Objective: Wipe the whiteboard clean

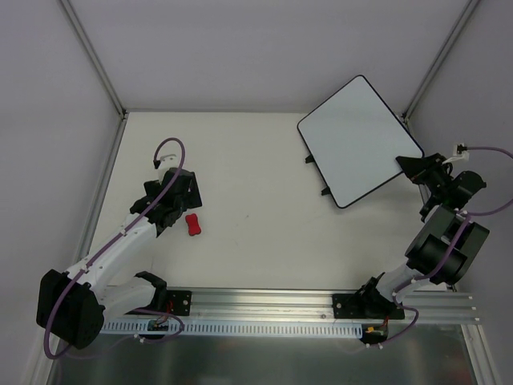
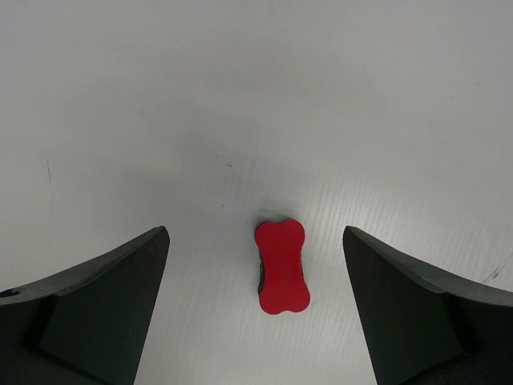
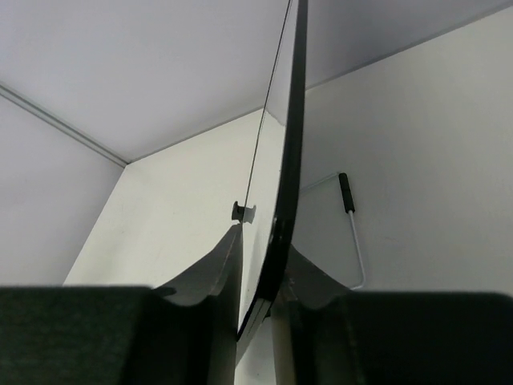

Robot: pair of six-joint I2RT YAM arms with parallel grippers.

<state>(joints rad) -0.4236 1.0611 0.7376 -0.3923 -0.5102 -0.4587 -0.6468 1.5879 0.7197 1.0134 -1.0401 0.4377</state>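
The whiteboard (image 1: 359,140) is at the back right, lifted and tilted, its white face blank in the top view. My right gripper (image 1: 407,167) is shut on its near right edge. In the right wrist view the board's black rim (image 3: 298,80) runs edge-on between my right gripper's (image 3: 263,241) fingers. A small red bone-shaped eraser (image 1: 193,224) lies flat on the table at the left. My left gripper (image 1: 186,210) hovers over it, open. In the left wrist view the eraser (image 2: 281,266) lies between the spread fingers of my left gripper (image 2: 255,234), touching neither.
The board's small black feet (image 1: 309,158) stick out on its left side, and a wire stand leg (image 3: 353,233) shows behind it. White walls enclose the table at the back and sides. The aluminium rail (image 1: 264,301) with the arm bases runs along the near edge.
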